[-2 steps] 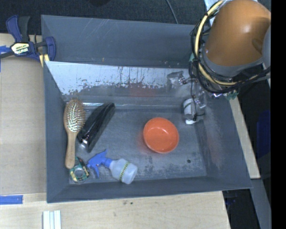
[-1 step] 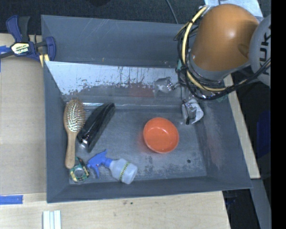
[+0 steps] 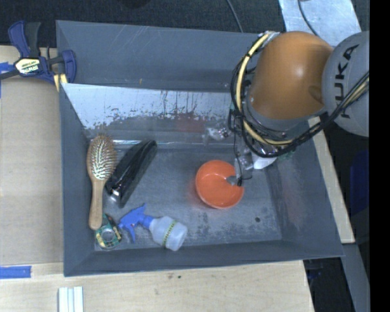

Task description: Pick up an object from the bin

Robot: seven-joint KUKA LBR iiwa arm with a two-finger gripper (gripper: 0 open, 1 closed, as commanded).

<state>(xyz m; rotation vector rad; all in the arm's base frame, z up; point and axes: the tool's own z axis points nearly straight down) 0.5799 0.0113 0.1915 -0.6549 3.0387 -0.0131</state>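
An orange bowl [image 3: 216,184] lies on the bin floor right of centre. My gripper [image 3: 238,177] comes down from under the orange wrist cover and its tip sits at the bowl's right rim. A small part of one finger shows against the bowl; the rest is hidden by the cover and cables. Whether anything is between the fingers I cannot make out.
At the bin's left lie a wooden hairbrush [image 3: 100,174] and a black stapler [image 3: 129,171]. Along the front wall lie a spray bottle with a blue trigger [image 3: 153,228] and a small round green-rimmed thing [image 3: 108,237].
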